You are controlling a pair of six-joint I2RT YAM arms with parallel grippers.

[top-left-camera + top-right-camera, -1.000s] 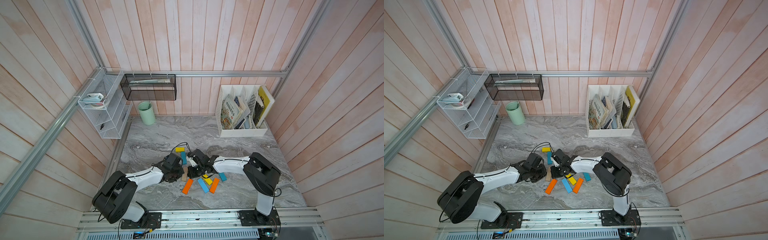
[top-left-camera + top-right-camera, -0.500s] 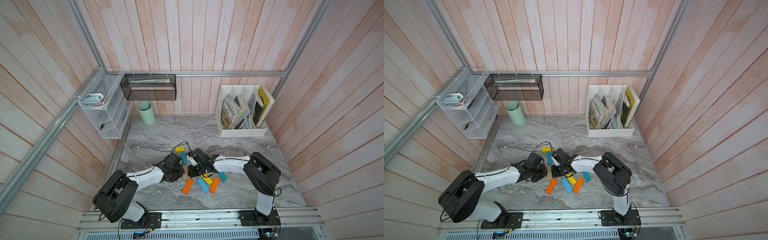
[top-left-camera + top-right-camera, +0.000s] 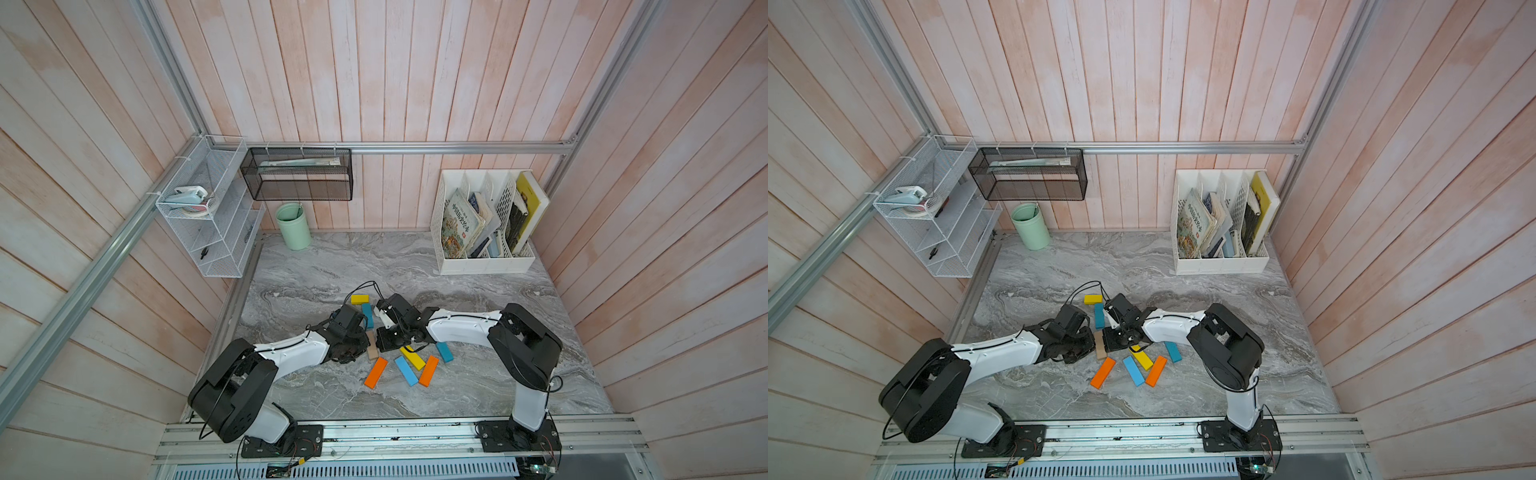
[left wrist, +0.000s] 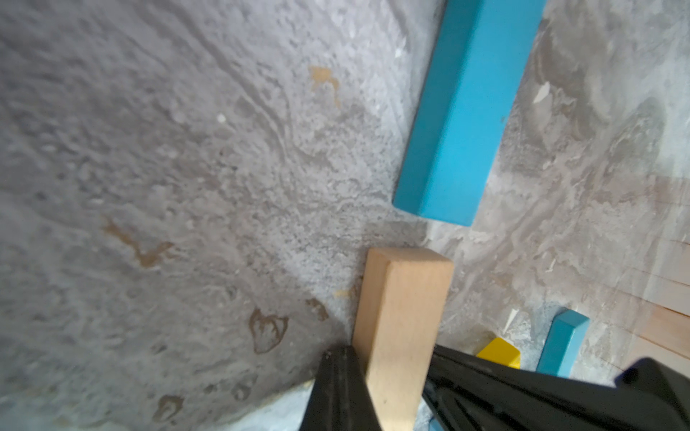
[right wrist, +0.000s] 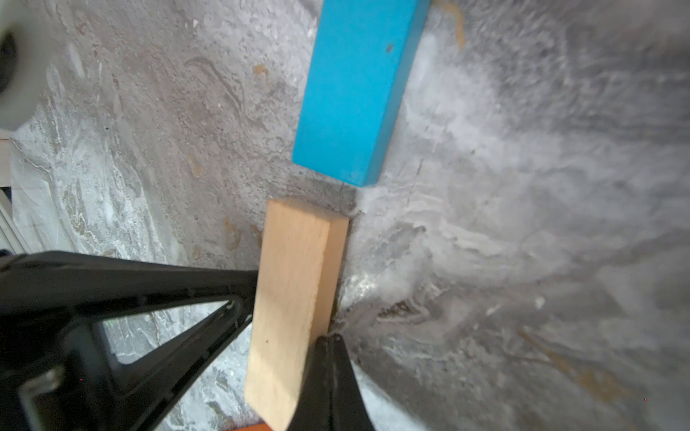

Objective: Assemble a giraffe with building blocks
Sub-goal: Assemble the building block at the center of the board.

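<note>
On the marble top a yellow block (image 3: 360,299) lies crosswise with a teal block (image 3: 367,316) (image 4: 463,112) below it. The tan block (image 3: 372,351) (image 4: 403,309) (image 5: 295,298) lies in line with the teal one, a small gap between them. My left gripper (image 4: 338,369) (image 3: 365,345) is shut, its tip against one long side of the tan block. Against the opposite side rests my shut right gripper (image 5: 332,347) (image 3: 381,338). Loose nearby lie a second yellow block (image 3: 413,358), two orange ones (image 3: 376,372) (image 3: 429,370), a light blue one (image 3: 406,370) and another teal one (image 3: 444,351).
A white file rack with books (image 3: 484,262) stands at the back right. A green cup (image 3: 293,226) stands at the back left, under a black mesh shelf (image 3: 299,178) and beside a white wire rack (image 3: 210,224). The arm rail (image 3: 395,432) runs along the front edge.
</note>
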